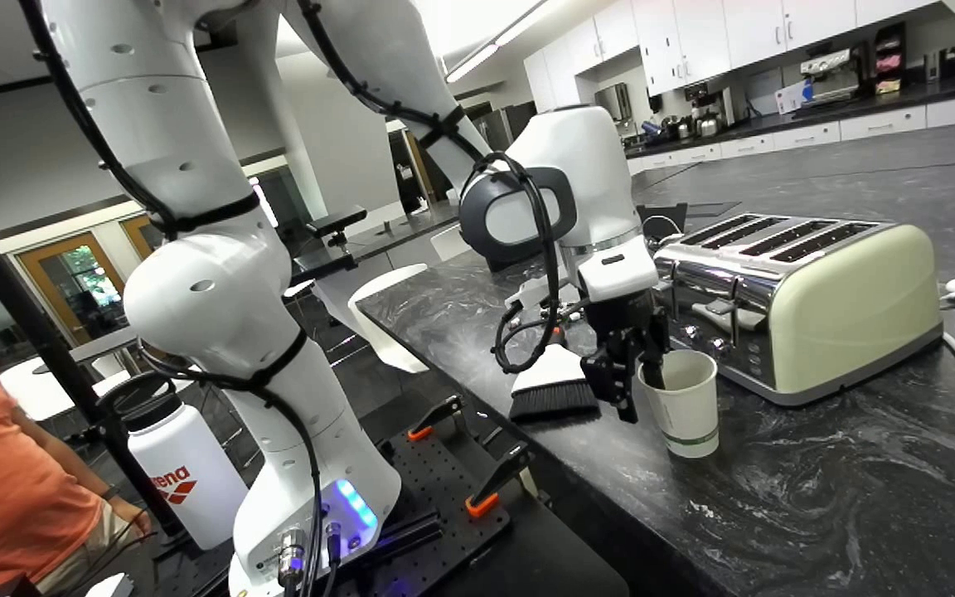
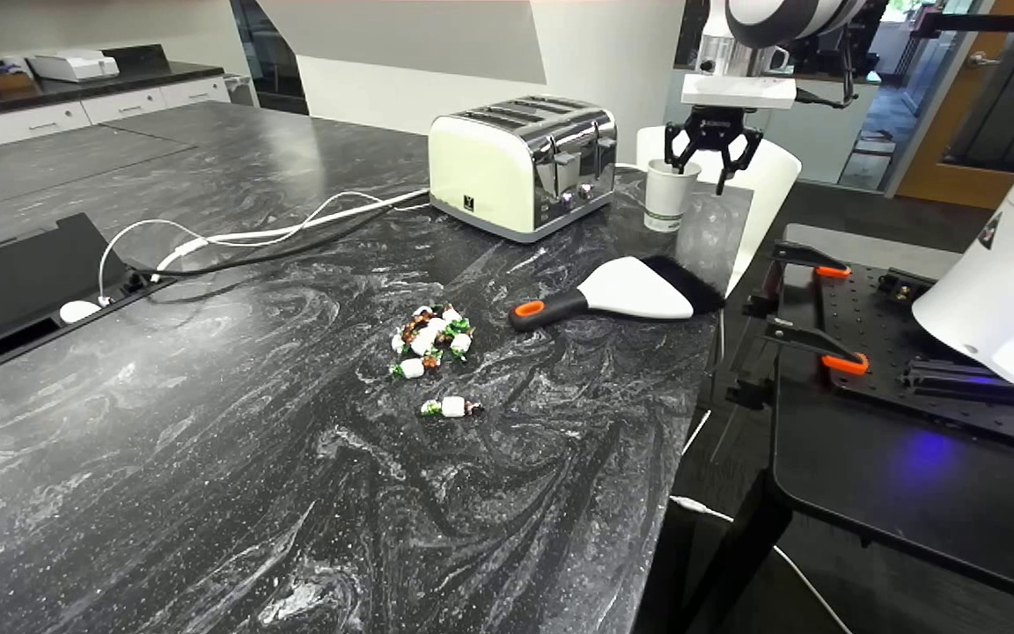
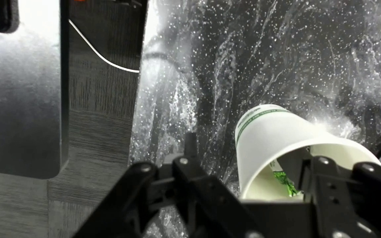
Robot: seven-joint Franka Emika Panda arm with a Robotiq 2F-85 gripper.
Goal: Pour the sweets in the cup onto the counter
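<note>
Cup point(image 2: 665, 198), on counter point(image 2: 208, 493), wall between fingers | gripper point(image 2: 701, 178), fingers spread, one inside rim, one outside | sweet point(image 3: 281, 177), green-tipped, beside inner finger, partly hidden, wrist view only | sweets point(image 2: 425, 342), clustered, well apart from fingers, in an exterior view only

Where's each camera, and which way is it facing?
An exterior view: nearer the cup than the brush, facing both; most of the arm shows.
An exterior view: nearer the sweets than the cup, facing toaster; gripper and some arm show.
Wrist view: by the gripper, looking down onto counter and cup; gripper shows.
Both exterior views share cup, brush, toaster, gripper.
</note>
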